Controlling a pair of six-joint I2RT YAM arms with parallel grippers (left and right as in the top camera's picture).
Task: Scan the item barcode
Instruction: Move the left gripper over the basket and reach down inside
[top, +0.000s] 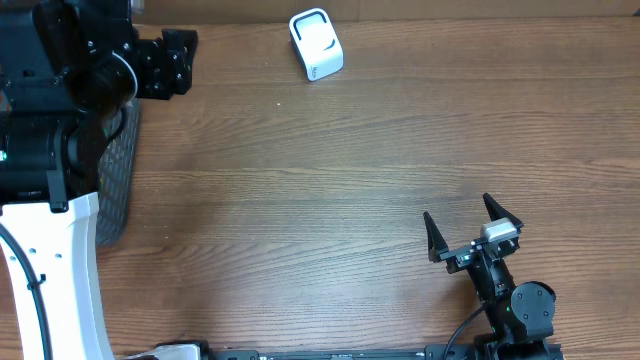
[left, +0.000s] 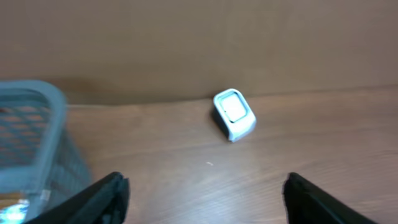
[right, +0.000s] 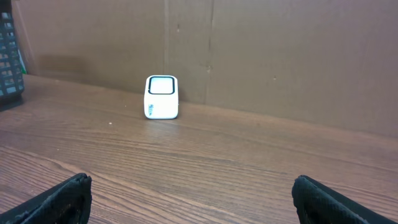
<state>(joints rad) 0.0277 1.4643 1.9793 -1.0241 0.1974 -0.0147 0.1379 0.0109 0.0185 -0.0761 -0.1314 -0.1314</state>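
Looking for the item, we see it in no view; perhaps it lies in the mesh basket (top: 120, 170) by the left end effector (left: 205, 182), so its handling is unjudgeable. Both that and the right end effector (top: 457, 208) gape empty. The white scanner (top: 316, 44), likely stiff plastic, sits at the tabletop's (top: 330, 180) far edge, marking unreadable.

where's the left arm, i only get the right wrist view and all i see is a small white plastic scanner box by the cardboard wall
Observer: The left gripper is at the far left of the wooden table, beside a grey plastic mesh basket.
Operator: holding an item yet
Observer: No. In the left wrist view its jaws are open and empty, pointing toward the white scanner box.
Operator: and where's mine relative to that
Observer: The right gripper is open at the near right, well apart from the scanner and the basket.
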